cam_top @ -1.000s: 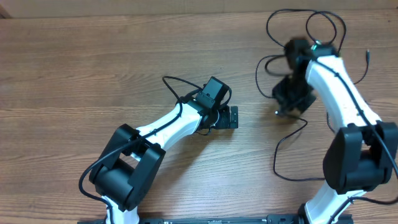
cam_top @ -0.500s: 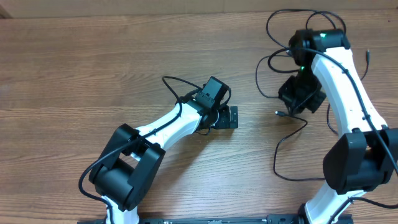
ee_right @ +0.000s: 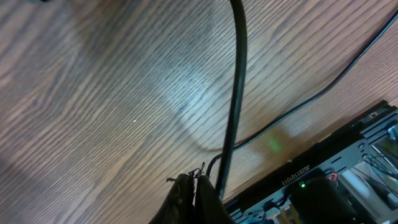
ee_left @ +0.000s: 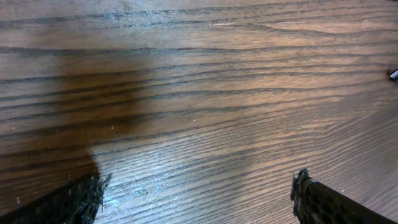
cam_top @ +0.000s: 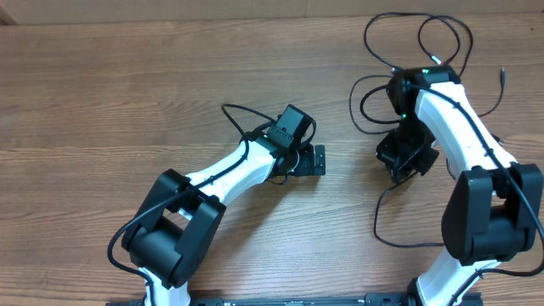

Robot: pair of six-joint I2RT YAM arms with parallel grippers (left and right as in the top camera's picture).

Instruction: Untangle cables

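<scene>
Several thin black cables [cam_top: 367, 30] loop at the table's far right, around my right arm. One strand [cam_top: 376, 221] trails from my right gripper [cam_top: 406, 160] down toward the front edge. A plug end [cam_top: 501, 75] lies further right. In the right wrist view my right gripper [ee_right: 194, 182] has its fingers pressed together at a cable [ee_right: 236, 81] that runs up past them, with a small loop at the fingertips. My left gripper [cam_top: 311, 160] is open and empty at the table's middle, and it shows only bare wood between its fingers [ee_left: 199, 183].
The wooden table [cam_top: 127, 102] fills the view. A metal tip [ee_left: 393, 74] shows at the right edge of the left wrist view. A second thin cable [ee_right: 336, 81] and the black base rail [ee_right: 348, 162] lie beyond my right gripper.
My right gripper swung right, then came back down and left over the plug end that lay on the table; that plug is now hidden under it. The left arm has not moved.
</scene>
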